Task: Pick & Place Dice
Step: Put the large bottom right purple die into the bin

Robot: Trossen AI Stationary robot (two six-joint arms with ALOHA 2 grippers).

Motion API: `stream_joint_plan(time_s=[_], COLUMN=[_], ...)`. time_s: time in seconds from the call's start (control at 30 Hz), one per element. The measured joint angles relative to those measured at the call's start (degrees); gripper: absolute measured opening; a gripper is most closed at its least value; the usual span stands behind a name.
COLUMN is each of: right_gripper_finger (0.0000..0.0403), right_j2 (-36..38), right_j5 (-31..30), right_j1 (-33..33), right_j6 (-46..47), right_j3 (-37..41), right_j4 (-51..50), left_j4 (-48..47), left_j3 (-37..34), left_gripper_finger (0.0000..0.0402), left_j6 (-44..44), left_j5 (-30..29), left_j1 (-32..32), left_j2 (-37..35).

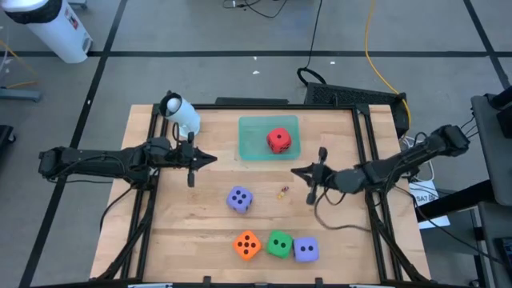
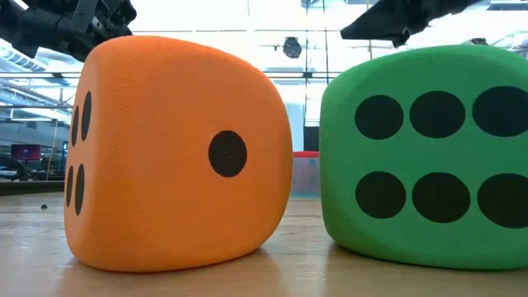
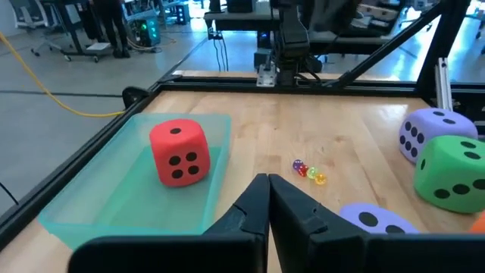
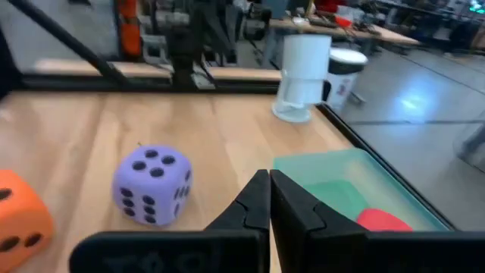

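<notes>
The red die sits in the translucent teal tray at the table's far middle. One purple-blue die rests mid-table. The orange die, the green die and the second purple-blue die stand in a row by the near edge. My left gripper hovers shut just left of the tray. My right gripper hovers shut below the tray's right corner. Neither holds anything.
A few small coloured beads lie on the wood just right of the middle purple-blue die. A white cylinder stands at the far left corner. Raised dark rails frame the table.
</notes>
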State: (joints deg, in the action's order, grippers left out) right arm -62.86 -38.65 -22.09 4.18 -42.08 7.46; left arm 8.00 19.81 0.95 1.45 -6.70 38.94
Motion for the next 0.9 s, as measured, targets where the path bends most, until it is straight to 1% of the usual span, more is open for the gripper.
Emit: stream_joint_plan(time_s=[0.1,0.17,0.27,0.4,0.43,0.5,0.57,0.63,0.73,0.77,0.9], right_gripper_finger=[0.0000,0.0000,0.0000,0.0000,0.0000,0.0000,0.0000,0.0005,0.0029,0.0042,0.0108], right_j2=[-3.5,-5.4,-8.2,-15.5,-17.7,-21.1,-23.5,-25.3,-27.6,-28.2,-29.3], right_j5=[-0.7,-0.5,-0.6,-1.6,-0.8,4.2,10.2,16.0,22.5,23.5,24.3], right_j1=[-2.8,-4.8,-7.6,-9.9,-10.1,-10.2,-10.2,-10.2,-10.2,-10.2,-10.2], right_j6=[0.3,1.5,8.8,22.6,25.2,27.6,29.1,31.0,33.1,33.3,33.5], right_j3=[-4.6,-8.7,-18.6,-32.8,-35.8,-40.4,-43.0,-43.4,-43.3,-43.3,-43.3], right_j4=[-4.9,-10.9,-25.0,-49.9,-55.1,-62.5,-65.3,-65.2,-64.3,-64.3,-64.3], left_j4=[-0.3,0.3,4.0,9.0,9.4,9.1,7.5,5.9,5.5,5.5,5.3], left_j3=[0.0,0.0,0.0,0.0,0.0,0.0,0.0,0.0,0.0,0.0,0.0], left_gripper_finger=[0.0024,0.0023,0.0012,0.0004,0.0008,0.0017,0.0024,0.0027,0.0024,0.0021,0.0008], left_j6=[-0.2,0.9,2.0,1.5,1.4,1.4,1.3,1.1,0.1,0.1,0.2], left_j5=[0.0,0.0,0.0,0.0,0.0,0.0,0.0,0.0,0.0,0.0,0.0], left_j1=[0.0,0.0,0.0,0.0,0.0,0.0,0.0,0.0,0.0,0.0,0.0], left_j2=[0.0,0.0,0.0,0.0,0.0,0.0,0.0,0.0,0.0,0.0,0.0])
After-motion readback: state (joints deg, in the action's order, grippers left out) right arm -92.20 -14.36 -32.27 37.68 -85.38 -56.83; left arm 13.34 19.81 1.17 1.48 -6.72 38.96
